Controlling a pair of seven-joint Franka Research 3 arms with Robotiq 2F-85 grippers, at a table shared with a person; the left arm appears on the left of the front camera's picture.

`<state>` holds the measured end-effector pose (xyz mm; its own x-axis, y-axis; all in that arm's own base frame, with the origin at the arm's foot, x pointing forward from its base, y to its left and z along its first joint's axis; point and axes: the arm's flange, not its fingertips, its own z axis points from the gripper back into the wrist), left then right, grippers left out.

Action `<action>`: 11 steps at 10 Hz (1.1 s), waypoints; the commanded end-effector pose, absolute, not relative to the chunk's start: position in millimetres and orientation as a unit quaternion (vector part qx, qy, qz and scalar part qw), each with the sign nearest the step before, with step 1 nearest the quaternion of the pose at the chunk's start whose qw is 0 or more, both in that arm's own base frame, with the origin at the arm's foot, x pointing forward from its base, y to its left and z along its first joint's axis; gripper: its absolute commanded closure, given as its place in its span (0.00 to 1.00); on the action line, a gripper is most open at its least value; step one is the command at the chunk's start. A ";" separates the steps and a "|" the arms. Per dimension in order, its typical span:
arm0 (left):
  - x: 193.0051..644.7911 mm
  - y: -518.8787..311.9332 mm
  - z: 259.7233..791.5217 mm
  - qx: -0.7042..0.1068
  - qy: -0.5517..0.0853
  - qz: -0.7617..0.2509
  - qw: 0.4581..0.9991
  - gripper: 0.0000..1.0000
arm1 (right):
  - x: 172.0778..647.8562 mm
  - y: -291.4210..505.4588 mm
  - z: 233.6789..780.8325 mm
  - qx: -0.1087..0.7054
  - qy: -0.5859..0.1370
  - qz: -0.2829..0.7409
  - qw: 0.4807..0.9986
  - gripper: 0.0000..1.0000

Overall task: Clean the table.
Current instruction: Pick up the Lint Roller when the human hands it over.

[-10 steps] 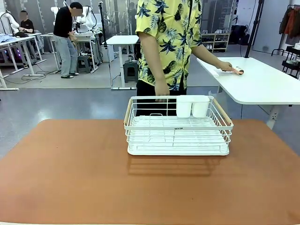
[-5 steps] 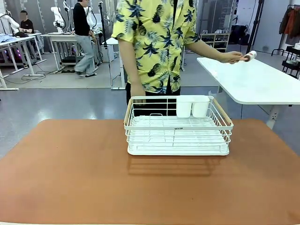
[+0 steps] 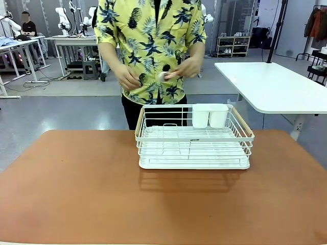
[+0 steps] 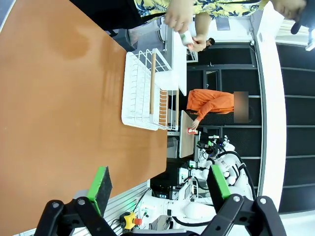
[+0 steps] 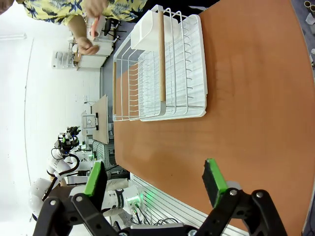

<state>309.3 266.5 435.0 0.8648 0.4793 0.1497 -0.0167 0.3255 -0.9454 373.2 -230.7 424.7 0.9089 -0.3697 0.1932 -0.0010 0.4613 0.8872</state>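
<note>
Both left fingers [image 4: 102, 189] and right fingers [image 5: 214, 182] spread; person's hands [image 3: 188, 67] brought white object [image 3: 163, 76] to chest.

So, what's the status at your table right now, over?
Left gripper open, holding nothing. Right gripper open, holding nothing. Table carries a white wire rack, far middle. Person's hand beyond the rack holds a small white item.

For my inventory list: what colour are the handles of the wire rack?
Light wood handles, on a white rack; the right wrist view shows them best.
</note>
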 end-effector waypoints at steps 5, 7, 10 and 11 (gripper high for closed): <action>306.2 268.7 435.5 -0.564 -0.209 0.152 0.785 0.00 | 370.5 -231.0 427.3 0.507 -0.182 -0.102 0.836 0.00; 306.2 268.7 435.5 -0.564 -0.209 0.152 0.785 0.00 | 370.5 -231.0 427.3 0.507 -0.182 -0.102 0.836 0.00; 306.2 268.7 435.5 -0.564 -0.209 0.152 0.785 0.00 | 370.5 -231.0 427.3 0.507 -0.182 -0.102 0.836 0.00; 306.2 268.7 435.5 -0.564 -0.209 0.152 0.785 0.00 | 370.5 -231.0 427.3 0.507 -0.182 -0.102 0.836 0.00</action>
